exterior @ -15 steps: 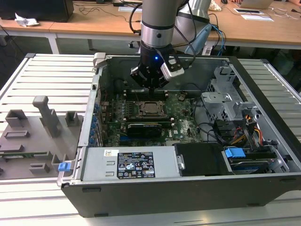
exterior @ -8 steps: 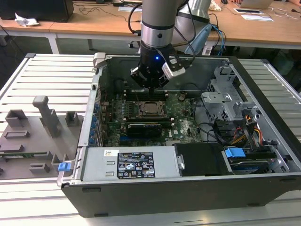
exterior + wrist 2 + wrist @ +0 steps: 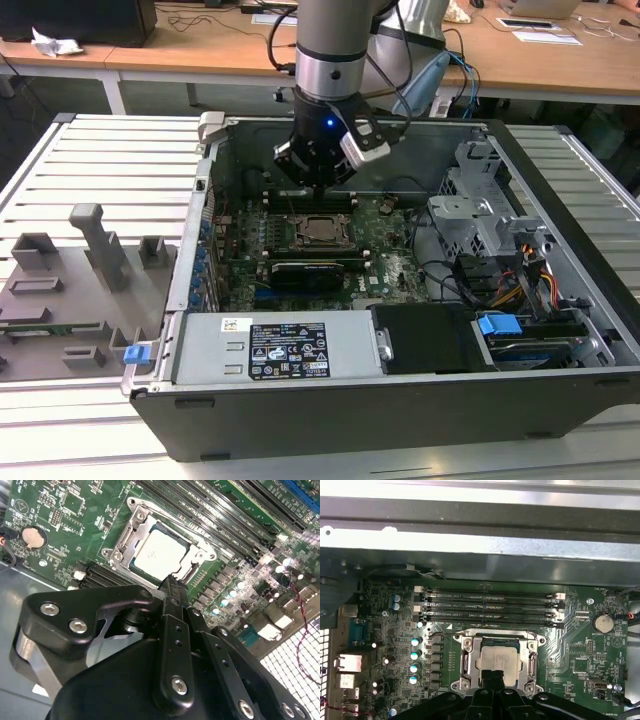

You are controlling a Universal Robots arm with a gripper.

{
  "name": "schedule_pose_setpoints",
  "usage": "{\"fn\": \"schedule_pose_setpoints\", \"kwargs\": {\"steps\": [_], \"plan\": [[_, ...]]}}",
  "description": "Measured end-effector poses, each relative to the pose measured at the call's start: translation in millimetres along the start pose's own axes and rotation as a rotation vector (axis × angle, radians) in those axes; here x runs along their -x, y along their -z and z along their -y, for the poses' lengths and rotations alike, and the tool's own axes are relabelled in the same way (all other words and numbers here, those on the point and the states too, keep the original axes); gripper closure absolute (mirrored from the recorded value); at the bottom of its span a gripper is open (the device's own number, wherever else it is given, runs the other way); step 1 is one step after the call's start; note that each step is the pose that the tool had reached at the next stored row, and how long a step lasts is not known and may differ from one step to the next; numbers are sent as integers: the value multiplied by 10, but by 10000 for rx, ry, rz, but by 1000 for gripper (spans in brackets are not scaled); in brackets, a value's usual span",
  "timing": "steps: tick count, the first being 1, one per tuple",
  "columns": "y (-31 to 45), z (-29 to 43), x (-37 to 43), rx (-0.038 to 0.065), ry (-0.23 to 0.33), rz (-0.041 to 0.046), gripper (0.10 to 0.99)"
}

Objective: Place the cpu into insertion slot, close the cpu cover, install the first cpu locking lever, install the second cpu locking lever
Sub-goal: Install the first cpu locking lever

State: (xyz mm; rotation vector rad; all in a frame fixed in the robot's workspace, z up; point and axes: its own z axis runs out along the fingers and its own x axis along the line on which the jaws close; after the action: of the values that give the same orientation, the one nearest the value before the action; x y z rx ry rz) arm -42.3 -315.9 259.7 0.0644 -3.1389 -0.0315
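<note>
Starting at the exterior view's left, the grey fixture tray [image 3: 80, 280] sits beside the open computer case [image 3: 200, 260], well apart from the work. Moving right onto the motherboard [image 3: 390, 265], there's the cpu [image 3: 322, 231], lying flat in the insertion slot [image 3: 300, 238], its silvery top facing up. The graphics card [image 3: 310, 272] lies at its 6 o'clock.

The cpu cover [image 3: 470, 655] looks folded down, framing the chip's edges, which I judge is what pins it flat. Whether the levers are latched, I can't tell.

The gripper [image 3: 318, 185] hangs at the socket's 12 o'clock, just above the board. In the second wrist view its fingertips [image 3: 172, 582] are pressed together into one narrow tip with nothing between them. It points at the socket's edge, more a pushing tool than a grasping one, I'd say. Whether it touches the metal is unclear.

Far right, the drive cage [image 3: 478, 205] stands clear.
</note>
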Motion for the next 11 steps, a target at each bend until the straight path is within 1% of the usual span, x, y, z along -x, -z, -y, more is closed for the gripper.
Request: {"fn": "schedule_pose_setpoints", "kwargs": {"steps": [2,3,4,5,7,11], "plan": [[0,-2,-46,-2,12,33,980],[-1,-4,-96,-3,12,52,980],[-3,-7,-173,-2,10,85,980],[-3,-8,-210,5,13,102,980],[-3,-10,-248,17,11,122,980],[-3,-11,-264,16,12,125,980]]}}
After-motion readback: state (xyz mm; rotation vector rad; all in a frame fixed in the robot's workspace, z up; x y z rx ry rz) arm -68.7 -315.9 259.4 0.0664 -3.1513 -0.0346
